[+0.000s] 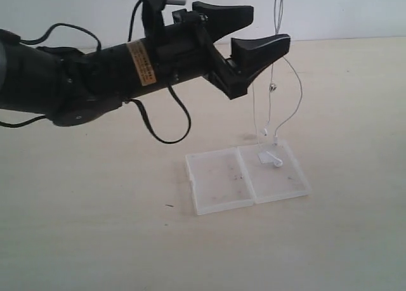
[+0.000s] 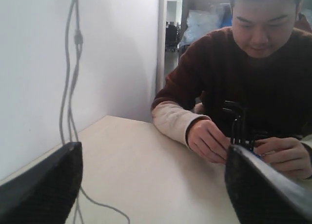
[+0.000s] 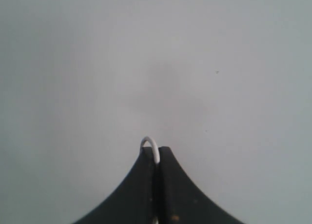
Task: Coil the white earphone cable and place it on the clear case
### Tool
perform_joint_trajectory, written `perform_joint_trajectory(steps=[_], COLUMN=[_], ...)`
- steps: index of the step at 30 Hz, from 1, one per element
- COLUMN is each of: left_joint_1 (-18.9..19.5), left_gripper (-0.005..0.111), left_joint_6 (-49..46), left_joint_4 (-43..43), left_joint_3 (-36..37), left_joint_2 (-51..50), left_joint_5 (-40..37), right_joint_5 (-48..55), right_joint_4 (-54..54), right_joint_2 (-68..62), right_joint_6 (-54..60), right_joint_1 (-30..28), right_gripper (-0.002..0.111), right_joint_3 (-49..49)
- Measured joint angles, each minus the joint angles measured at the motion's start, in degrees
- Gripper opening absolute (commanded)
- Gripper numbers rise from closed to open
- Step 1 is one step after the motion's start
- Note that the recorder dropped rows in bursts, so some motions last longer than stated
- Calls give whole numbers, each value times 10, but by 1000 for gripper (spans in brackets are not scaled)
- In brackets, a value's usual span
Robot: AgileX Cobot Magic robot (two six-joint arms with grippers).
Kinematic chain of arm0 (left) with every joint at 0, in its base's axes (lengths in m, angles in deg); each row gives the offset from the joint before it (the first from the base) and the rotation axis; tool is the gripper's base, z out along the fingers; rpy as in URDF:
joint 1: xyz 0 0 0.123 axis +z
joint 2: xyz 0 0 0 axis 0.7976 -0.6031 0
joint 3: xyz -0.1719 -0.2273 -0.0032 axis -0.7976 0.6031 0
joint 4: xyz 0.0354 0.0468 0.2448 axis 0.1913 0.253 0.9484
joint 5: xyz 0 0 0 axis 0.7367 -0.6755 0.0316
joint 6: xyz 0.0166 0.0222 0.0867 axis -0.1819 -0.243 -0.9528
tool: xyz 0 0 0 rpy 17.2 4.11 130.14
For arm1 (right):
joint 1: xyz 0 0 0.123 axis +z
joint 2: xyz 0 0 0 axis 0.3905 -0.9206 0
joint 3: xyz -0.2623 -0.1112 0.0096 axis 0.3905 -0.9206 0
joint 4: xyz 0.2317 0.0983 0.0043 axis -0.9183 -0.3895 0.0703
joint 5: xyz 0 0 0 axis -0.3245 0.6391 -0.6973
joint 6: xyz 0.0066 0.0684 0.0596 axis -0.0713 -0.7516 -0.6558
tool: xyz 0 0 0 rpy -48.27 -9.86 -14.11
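**Hanging the cable straight above the open case**

Right fingers [image 3: 139, 190] are pressed together on a loop of the white earphone cable [image 3: 149, 142], apparently holding it high so its strands drop straight. The earbuds [image 1: 273, 158] rest on the clear case [image 1: 219, 177], on its 3 o'clock half. Left fingers [image 1: 222, 13], spread wide and empty at the case's 12 o'clock, move beside the strands, probably to gather them into a coil.

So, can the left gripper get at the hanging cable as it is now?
Probably yes. The left gripper is open, and the cable hangs free close beside it, held up by the shut right gripper. Nothing stands between them, though a small sideways shift seems needed.
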Motion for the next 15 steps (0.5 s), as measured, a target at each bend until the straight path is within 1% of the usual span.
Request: perform_joint_trajectory(steps=[4, 11, 15], left_joint_1=[-19, -23, -26], left_gripper=[79, 79, 79], left_joint_6=[-2, -2, -2], left_joint_4=[-43, -121, -144], left_joint_3=[-40, -95, -119], left_joint_2=[-30, -73, -87], left_joint_5=[-34, -56, -59], right_joint_5=[0, 0, 0], right_joint_4=[0, 0, 0], right_joint_2=[-1, -1, -1], right_joint_6=[0, 0, 0], right_joint_1=[0, 0, 0], right_gripper=[0, 0, 0], right_joint_3=[0, 0, 0])
